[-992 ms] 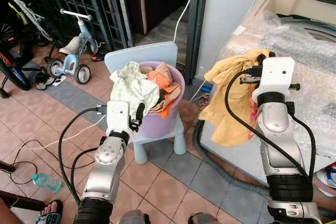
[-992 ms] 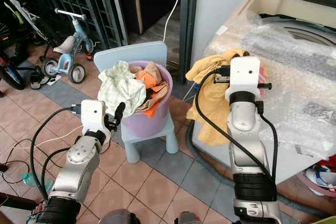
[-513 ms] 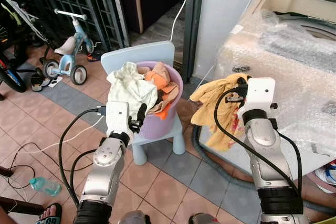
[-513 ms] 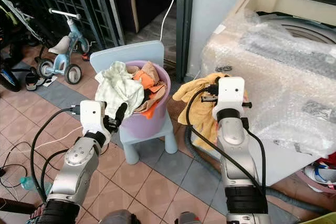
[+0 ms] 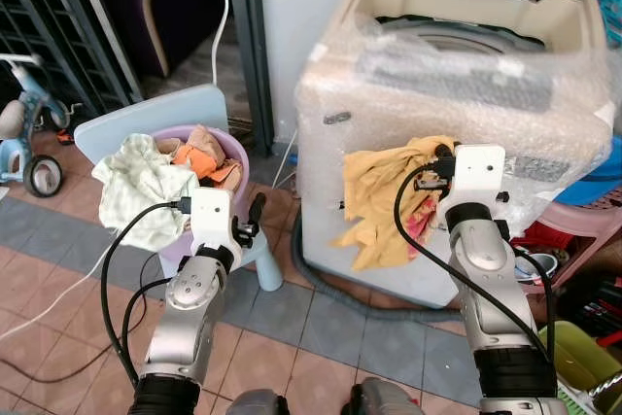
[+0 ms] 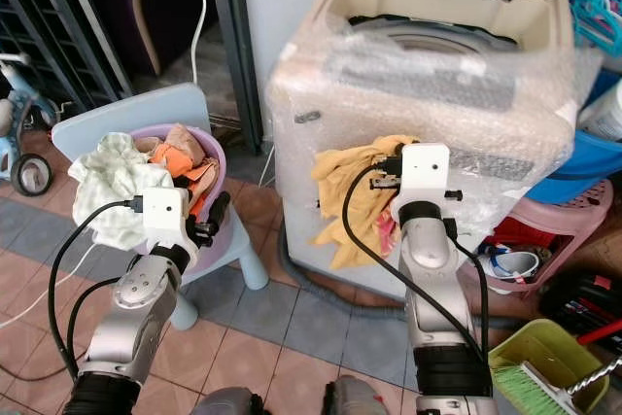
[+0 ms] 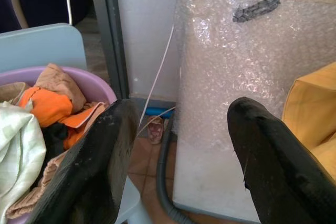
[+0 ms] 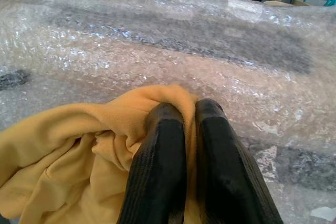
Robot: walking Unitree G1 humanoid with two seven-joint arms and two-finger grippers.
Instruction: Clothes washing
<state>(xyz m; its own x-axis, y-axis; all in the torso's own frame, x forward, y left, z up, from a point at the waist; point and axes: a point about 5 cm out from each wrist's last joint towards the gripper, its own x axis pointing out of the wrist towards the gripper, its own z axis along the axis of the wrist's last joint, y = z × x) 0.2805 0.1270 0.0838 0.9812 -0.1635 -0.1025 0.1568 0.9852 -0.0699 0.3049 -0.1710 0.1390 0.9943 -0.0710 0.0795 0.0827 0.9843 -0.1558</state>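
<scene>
R gripper point(image 8: 181, 129) pinches yellow cloth point(image 5: 384, 201), fingers pressed together, against front of bubble-wrapped washer point(image 5: 466, 85). L gripper point(image 7: 181, 145) spread wide, empty, betw washer & purple laundry basket point(image 5: 225, 151).

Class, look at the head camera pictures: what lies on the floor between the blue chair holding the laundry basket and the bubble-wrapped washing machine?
In the left eye view, a grey hose on tiled floor.

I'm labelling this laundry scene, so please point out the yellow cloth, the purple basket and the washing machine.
yellow cloth point(image 5: 384, 203): left eye view, middle of the hanging folds.
purple basket point(image 6: 216, 157): right eye view, the rim on its machine side.
washing machine point(image 5: 466, 89): left eye view, bubble-wrapped top front panel.
</scene>
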